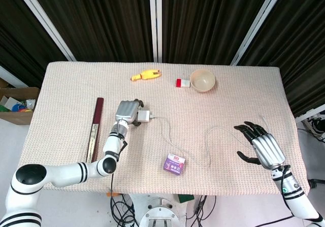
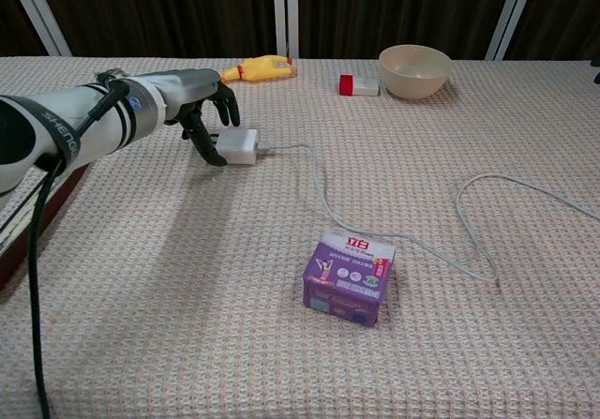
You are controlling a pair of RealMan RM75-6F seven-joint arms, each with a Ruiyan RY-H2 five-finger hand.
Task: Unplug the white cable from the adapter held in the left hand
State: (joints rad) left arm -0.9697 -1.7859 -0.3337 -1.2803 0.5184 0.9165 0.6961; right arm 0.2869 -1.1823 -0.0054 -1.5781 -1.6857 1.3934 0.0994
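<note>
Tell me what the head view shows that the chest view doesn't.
Only the head view shows the right hand, open and apart from the white cable, plus a dark strip at the table's left. Only the chest view shows the purple box's front label. Both show the left hand holding the adapter, the bowl and the yellow toy.

- bowl (image 1: pixel 202 79), far side of the table (image 1: pixel 66 110)
- small red-white box (image 1: pixel 183 83) just beside it
- yellow toy (image 1: pixel 145 75)
- purple carton (image 2: pixel 347 278)
- dark strip (image 1: pixel 95 128), left edge
</note>
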